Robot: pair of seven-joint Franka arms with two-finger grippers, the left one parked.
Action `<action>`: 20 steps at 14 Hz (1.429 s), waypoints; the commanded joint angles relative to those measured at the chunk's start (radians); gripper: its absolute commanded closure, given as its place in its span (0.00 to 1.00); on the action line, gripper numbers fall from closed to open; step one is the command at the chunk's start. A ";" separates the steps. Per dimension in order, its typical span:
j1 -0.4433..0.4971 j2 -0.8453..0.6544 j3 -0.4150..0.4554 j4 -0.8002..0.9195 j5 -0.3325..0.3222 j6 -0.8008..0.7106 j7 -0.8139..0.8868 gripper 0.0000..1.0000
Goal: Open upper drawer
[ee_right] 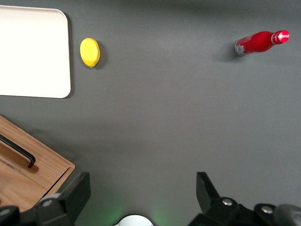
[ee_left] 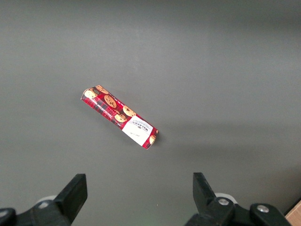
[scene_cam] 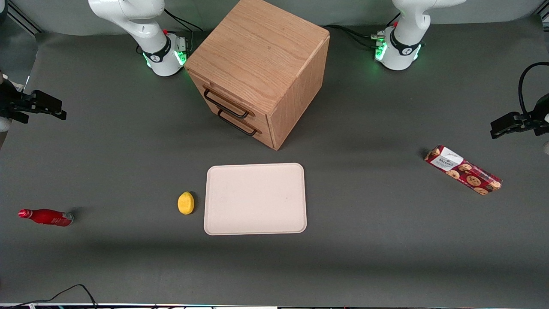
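Your upper drawer (scene_cam: 227,99) sits shut in the cabinet (scene_cam: 261,64), flush above the lower drawer (scene_cam: 240,121), its dark bar handle (scene_cam: 224,104) untouched. Your end effector (scene_cam: 36,106) hangs above the table (scene_cam: 128,150) at the working arm's end, well apart from the cabinet, fingers (ee_right: 70,193) spread wide and holding nothing. Nearer the front camera than the end effector lie the bottle (scene_cam: 46,216), the lemon (scene_cam: 185,202) and the tray (scene_cam: 255,198) beside it.

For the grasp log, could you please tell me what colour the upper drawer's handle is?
Dark, near black: the thin metal bar handle on the oak upper drawer, clearest in the front view.
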 commanded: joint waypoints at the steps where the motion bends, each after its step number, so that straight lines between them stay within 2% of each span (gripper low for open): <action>1: -0.015 0.001 0.014 0.015 -0.012 -0.024 0.006 0.00; 15: -0.009 0.007 0.015 0.024 -0.012 -0.029 -0.008 0.00; 18: 0.022 0.006 0.049 0.027 -0.009 -0.071 -0.006 0.00; 20: 0.086 -0.003 0.051 0.029 -0.001 -0.078 -0.003 0.00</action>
